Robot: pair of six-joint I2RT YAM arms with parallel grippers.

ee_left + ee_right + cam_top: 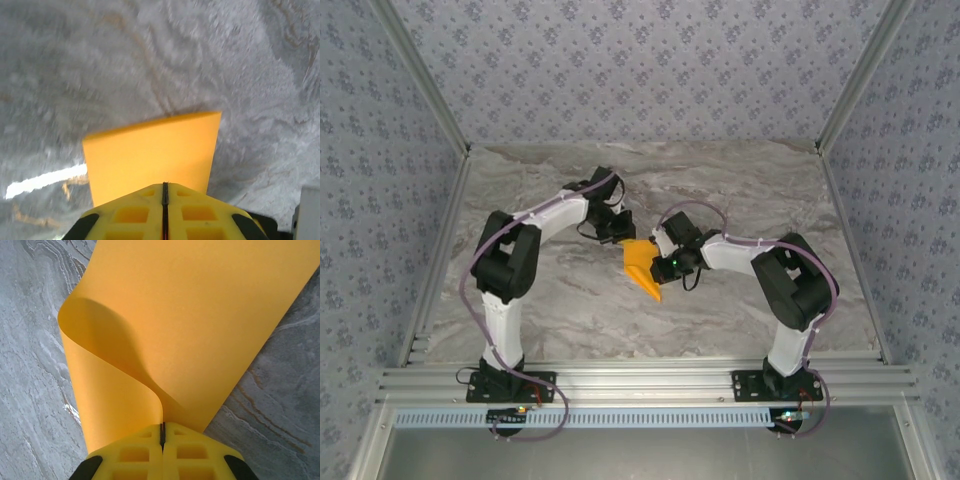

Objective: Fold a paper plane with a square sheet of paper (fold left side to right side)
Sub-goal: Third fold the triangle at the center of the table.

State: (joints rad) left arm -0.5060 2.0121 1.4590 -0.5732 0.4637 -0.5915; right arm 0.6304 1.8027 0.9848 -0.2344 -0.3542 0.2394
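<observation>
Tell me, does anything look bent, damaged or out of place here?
The thin orange-yellow sheet of paper is not flat. Next to the right end effector, which pinches its edge, it bulges in a loose, uncreased curl. The left end effector pinches another edge, where the paper looks flat. No tear shows.

table (570, 310): middle of the top view, walls behind it and on both sides.
sheet of paper (640, 265): centre of the table, between the two grippers, its pointed end toward the lower right.
left gripper (618, 238): on the sheet's upper-left edge; in the left wrist view the sheet juts past the fingertips, above the table.
right gripper (662, 264): on the sheet's right edge; in the right wrist view the sheet rises from the fingertips to the frame's top, curling over at left.
left base (510, 385), right base (775, 385): lower left and lower right, on the rail (640, 380) before the table.
</observation>
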